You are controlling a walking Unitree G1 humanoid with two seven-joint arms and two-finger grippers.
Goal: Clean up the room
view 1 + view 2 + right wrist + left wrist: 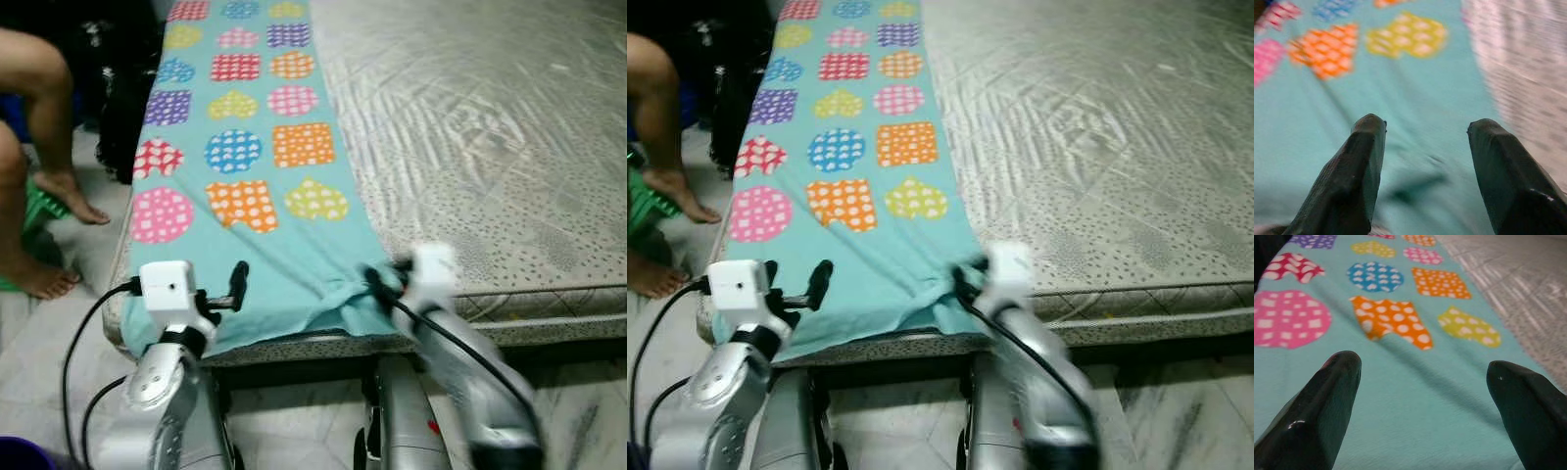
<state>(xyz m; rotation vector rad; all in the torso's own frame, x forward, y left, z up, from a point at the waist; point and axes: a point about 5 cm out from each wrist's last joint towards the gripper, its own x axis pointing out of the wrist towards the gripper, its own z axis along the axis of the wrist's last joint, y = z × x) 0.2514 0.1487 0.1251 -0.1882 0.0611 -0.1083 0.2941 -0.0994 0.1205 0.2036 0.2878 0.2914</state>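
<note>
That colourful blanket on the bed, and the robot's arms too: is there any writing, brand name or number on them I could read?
No readable text anywhere.
Blanket: patterned hearts, circles and squares in dots and checks, no letters or numbers.
Mattress: speckled and leafy print, no label visible.
Left gripper and right gripper, both open at the blanket's near edge: no markings to make out; the right arm is blurred.
A small red mark low on the robot's body is too small to read.

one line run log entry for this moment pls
stage: at bed edge | left hand: open, over teal blanket near edge | right hand: open, at blanket's bunched corner | mattress: blanket along its left side | person's feet: on floor, left
</note>
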